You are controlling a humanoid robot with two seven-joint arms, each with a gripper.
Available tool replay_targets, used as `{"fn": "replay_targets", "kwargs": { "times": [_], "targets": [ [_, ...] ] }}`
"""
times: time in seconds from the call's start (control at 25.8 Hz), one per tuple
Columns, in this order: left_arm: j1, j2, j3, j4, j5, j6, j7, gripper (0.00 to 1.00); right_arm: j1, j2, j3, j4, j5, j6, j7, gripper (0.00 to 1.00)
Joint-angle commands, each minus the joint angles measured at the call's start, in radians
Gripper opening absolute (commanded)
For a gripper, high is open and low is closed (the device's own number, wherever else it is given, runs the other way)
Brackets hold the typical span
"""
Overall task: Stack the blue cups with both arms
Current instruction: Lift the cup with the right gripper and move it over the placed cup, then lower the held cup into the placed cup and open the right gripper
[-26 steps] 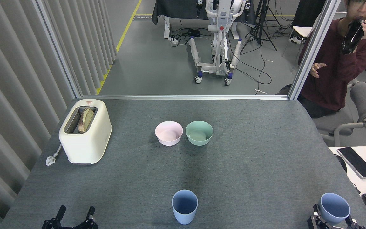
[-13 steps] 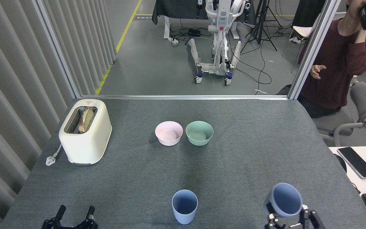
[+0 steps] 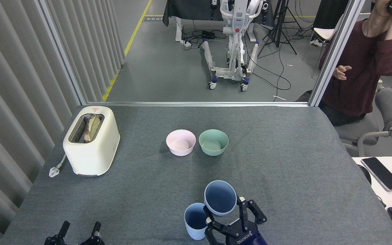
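Note:
One pale blue cup [image 3: 193, 221] stands upright on the grey table [image 3: 284, 163] near its front edge. My right gripper [image 3: 224, 215] is shut on the second blue cup [image 3: 220, 197], which it holds in the air, mouth facing up toward the camera, just right of and partly overlapping the standing cup. The black fingers [image 3: 247, 212] wrap the held cup's lower body. At the bottom left, my left gripper [image 3: 80, 231] stands open with nothing between its fingers, well left of both cups.
A pink bowl [image 3: 180, 142] and a mint-green bowl [image 3: 213, 142] sit side by side mid-table. A cream toaster [image 3: 91, 140] with bread stands at the left. A person [image 3: 362, 68] stands beyond the table's far right corner.
My right gripper has carried its blue cup leftward from the table's right front corner to beside the standing cup. The left gripper has not moved.

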Motion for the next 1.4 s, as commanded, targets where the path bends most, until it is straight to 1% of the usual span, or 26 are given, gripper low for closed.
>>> {"fn": "replay_targets", "kwargs": {
  "times": [0.0, 0.19, 0.43, 0.5, 0.54, 0.58, 0.62, 0.66, 0.7, 0.89, 1.16, 1.2, 1.24, 1.32, 1.36],
  "targets": [
    [0.0, -0.001, 0.0, 0.0, 0.001, 0.0, 0.0, 1.0, -0.014, 0.002, 0.038, 0.018, 0.014, 0.006, 0.009, 0.28],
    [0.0, 0.0, 0.0, 0.0, 0.001, 0.0, 0.0, 1.0, -0.004, 0.004, 0.091, 0.02, 0.031, 0.008, 0.009, 0.28],
    [0.002, 0.002, 0.0, 0.0, 0.001, 0.0, 0.017, 1.0, -0.003, -0.001, 0.098, 0.026, 0.033, 0.019, 0.013, 0.29],
    [0.002, 0.003, 0.0, 0.002, 0.001, -0.002, 0.017, 1.0, 0.005, -0.001, 0.097, 0.026, 0.031, 0.022, 0.013, 0.3],
    [0.002, 0.002, 0.0, 0.002, 0.001, -0.002, 0.017, 1.0, 0.009, -0.001, 0.095, 0.026, 0.031, 0.022, 0.013, 0.33],
    [0.002, 0.002, 0.0, 0.002, 0.001, -0.002, 0.017, 1.0, 0.011, 0.002, 0.092, 0.027, 0.031, 0.025, 0.013, 0.42],
    [0.002, 0.002, 0.0, 0.002, 0.001, 0.0, 0.017, 1.0, 0.011, 0.002, 0.091, 0.032, 0.029, 0.034, 0.013, 0.6],
    [0.002, 0.002, 0.0, 0.002, 0.001, -0.002, 0.017, 1.0, 0.012, 0.002, 0.092, 0.033, 0.028, 0.045, 0.013, 0.9],
    [0.002, 0.002, 0.0, 0.002, 0.001, 0.0, 0.017, 1.0, 0.012, 0.002, 0.095, 0.035, 0.028, 0.048, 0.013, 1.0],
    [0.0, 0.002, 0.002, 0.002, 0.001, 0.0, 0.018, 1.0, 0.009, 0.001, 0.097, 0.035, 0.028, 0.045, 0.013, 1.0],
    [-0.003, 0.002, 0.011, 0.005, 0.002, 0.0, 0.018, 1.0, -0.026, 0.005, 0.088, 0.015, 0.019, 0.048, 0.005, 1.0],
    [-0.005, 0.002, 0.012, 0.005, 0.001, 0.0, 0.018, 1.0, -0.035, 0.007, 0.078, 0.003, 0.008, 0.053, 0.002, 1.0],
    [-0.006, 0.002, 0.012, 0.005, 0.001, 0.0, 0.018, 1.0, -0.044, 0.007, 0.052, -0.013, -0.016, 0.068, -0.001, 1.0],
    [-0.009, 0.0, 0.011, 0.005, 0.001, 0.001, 0.018, 1.0, -0.047, 0.002, -0.075, -0.036, -0.095, 0.112, 0.002, 1.0],
    [-0.011, 0.0, 0.012, 0.005, 0.001, 0.001, 0.017, 1.0, -0.037, -0.007, -0.143, -0.042, -0.124, 0.123, 0.007, 1.0]
  ]
}}
